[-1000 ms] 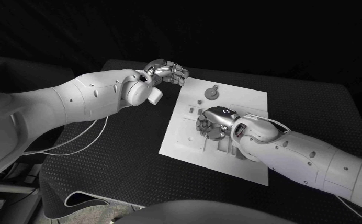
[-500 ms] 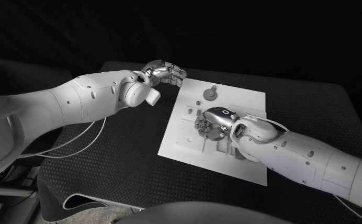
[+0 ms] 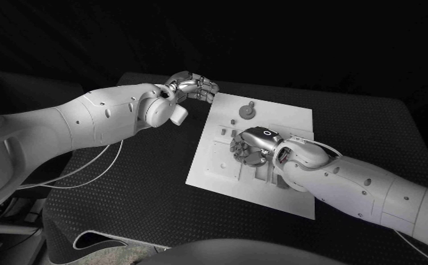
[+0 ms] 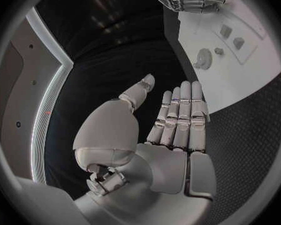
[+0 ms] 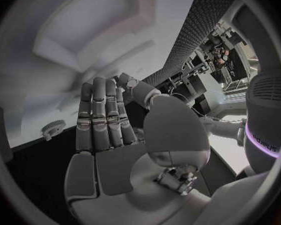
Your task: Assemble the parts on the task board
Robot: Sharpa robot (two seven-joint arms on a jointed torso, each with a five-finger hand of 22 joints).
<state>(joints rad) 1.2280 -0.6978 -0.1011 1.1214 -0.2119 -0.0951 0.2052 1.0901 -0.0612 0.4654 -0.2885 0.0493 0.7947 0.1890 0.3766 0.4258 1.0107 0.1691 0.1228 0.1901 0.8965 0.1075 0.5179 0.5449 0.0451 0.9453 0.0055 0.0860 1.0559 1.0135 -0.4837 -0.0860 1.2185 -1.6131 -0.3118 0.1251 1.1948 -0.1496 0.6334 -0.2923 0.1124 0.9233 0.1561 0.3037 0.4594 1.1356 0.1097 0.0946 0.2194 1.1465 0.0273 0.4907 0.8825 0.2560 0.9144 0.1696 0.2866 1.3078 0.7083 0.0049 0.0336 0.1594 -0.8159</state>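
At the task board's (image 3: 254,181) far left corner hovers the left hand (image 3: 193,85), fingers straight, holding nothing. Over the board's middle the right hand (image 3: 252,146) rests among the parts (image 3: 247,111), released too. Better lower slowly, keeping fingers aligned. The black tabletop (image 3: 125,197) looks textured; the room is dark.

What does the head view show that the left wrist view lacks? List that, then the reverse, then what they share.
Head view's own: the whole task board down to its near edge, the white cable on the black table, and where the right hand sits, over the board's middle. Left wrist view's own: the palm side of the left hand, fingers straight, holding nothing. Shared: the board's far end, the round part on it, and both hands.
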